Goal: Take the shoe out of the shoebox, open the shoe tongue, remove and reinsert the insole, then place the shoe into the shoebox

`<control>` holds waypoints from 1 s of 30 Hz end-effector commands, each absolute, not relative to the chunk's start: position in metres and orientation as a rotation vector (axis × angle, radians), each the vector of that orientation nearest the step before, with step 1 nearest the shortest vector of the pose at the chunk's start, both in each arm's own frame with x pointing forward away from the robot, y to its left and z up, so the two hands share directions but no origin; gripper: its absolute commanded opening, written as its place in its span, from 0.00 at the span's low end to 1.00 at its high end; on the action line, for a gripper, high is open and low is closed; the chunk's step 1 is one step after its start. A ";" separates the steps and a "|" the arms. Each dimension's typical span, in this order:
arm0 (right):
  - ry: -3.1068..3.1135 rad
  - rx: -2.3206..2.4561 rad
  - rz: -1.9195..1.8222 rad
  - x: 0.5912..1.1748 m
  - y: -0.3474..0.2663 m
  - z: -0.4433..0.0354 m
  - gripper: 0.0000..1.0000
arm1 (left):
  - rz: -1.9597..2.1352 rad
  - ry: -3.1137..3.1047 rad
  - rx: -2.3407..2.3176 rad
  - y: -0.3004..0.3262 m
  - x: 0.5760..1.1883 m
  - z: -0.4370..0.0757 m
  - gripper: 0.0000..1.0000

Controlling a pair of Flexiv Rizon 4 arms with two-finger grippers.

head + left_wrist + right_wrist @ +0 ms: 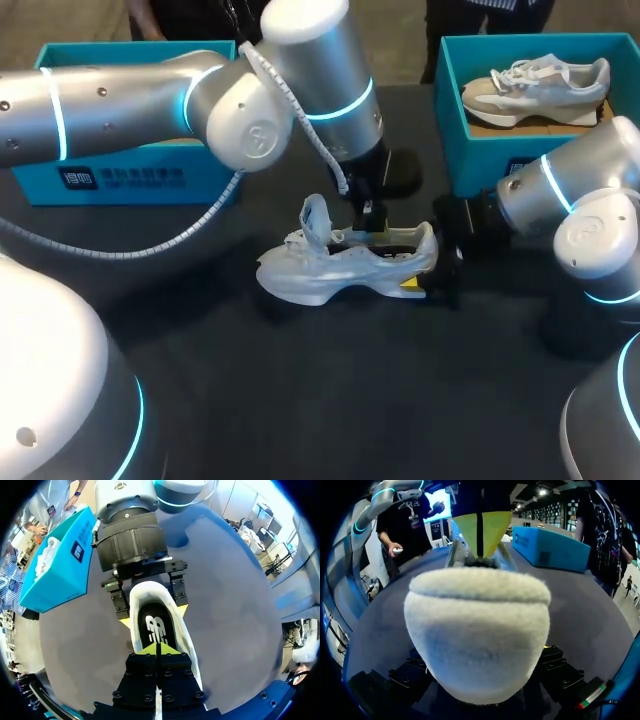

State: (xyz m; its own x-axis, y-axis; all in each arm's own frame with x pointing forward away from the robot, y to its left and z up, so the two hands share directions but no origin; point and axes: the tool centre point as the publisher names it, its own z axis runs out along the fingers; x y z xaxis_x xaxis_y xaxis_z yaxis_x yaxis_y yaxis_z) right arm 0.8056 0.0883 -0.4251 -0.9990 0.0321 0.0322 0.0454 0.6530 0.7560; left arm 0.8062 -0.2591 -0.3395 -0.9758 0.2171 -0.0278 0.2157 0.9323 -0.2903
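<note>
Now | left gripper [157, 649]: tips clenched together above black insole [158, 628] | right gripper [154, 617]: grasping heel of white fabric sneaker [340, 265]

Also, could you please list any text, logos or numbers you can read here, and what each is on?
Left shoebox front: white print, too blurred to read.
Right shoebox front: label mostly hidden, unreadable.
Insole in the shoe: white logo mark, no readable word.
</note>
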 end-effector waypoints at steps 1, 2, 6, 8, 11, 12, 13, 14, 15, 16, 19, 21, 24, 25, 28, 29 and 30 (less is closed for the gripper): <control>-2.844 -0.068 -1.296 0.807 0.088 -0.426 0.00 | 0.473 -3.087 -0.337 -0.264 0.807 -0.350 0.00; -2.844 -0.068 -1.296 0.807 0.088 -0.426 0.00 | 0.472 -3.087 -0.335 -0.265 0.806 -0.353 0.00; -2.844 -0.068 -1.296 0.807 0.088 -0.426 0.00 | 0.456 -3.095 -0.330 -0.266 0.804 -0.359 0.00; -2.844 -0.068 -1.296 0.807 0.088 -0.426 0.00 | 0.454 -3.093 -0.333 -0.266 0.801 -0.360 0.00; -2.844 -0.068 -1.296 0.807 0.088 -0.426 0.00 | 0.452 -3.088 -0.334 -0.265 0.798 -0.363 0.00; -2.844 -0.068 -1.296 0.807 0.088 -0.426 0.00 | 0.447 -3.085 -0.334 -0.264 0.797 -0.365 0.00; -2.844 -0.068 -1.296 0.807 0.088 -0.426 0.00 | 0.446 -3.084 -0.333 -0.264 0.797 -0.367 0.00; -2.844 -0.068 -1.296 0.807 0.088 -0.426 0.00 | 0.439 -3.080 -0.326 -0.263 0.796 -0.368 0.00; -2.844 -0.068 -1.296 0.807 0.088 -0.426 0.00 | 0.440 -3.074 -0.319 -0.262 0.795 -0.370 0.00; -2.844 -0.068 -1.296 0.807 0.088 -0.426 0.00 | 0.441 -3.069 -0.314 -0.262 0.794 -0.371 0.00; -2.844 -0.068 -1.296 0.807 0.088 -0.426 0.00 | 0.445 -3.040 -0.311 -0.261 0.789 -0.373 0.00; -2.844 -0.068 -1.296 0.807 0.088 -0.426 0.00 | 0.442 -3.024 -0.310 -0.259 0.786 -0.374 0.00; -2.844 -0.068 -1.296 0.807 0.088 -0.426 0.00 | 0.423 -3.004 -0.308 -0.257 0.783 -0.376 0.00; -2.844 -0.068 -1.296 0.807 0.088 -0.426 0.00 | 0.417 -2.994 -0.305 -0.255 0.782 -0.376 0.00; -2.844 -0.068 -1.296 0.807 0.088 -0.426 0.00 | 0.399 -2.972 -0.305 -0.252 0.780 -0.376 0.00; -2.844 -0.068 -1.296 0.807 0.088 -0.426 0.00 | 0.397 -2.972 -0.307 -0.252 0.779 -0.376 0.00; -2.844 -0.068 -1.296 0.807 0.088 -0.426 0.00 | 0.391 -2.971 -0.307 -0.251 0.778 -0.377 0.00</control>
State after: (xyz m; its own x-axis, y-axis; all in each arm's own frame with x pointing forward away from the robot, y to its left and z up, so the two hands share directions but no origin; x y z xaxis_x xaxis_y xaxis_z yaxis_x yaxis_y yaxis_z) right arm 0.8056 0.0883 -0.4251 -0.9990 0.0321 0.0321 0.0453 0.6530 0.7560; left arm 0.7769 -0.2509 -0.3773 -0.9720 0.2147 0.0955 0.1818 0.9446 -0.2731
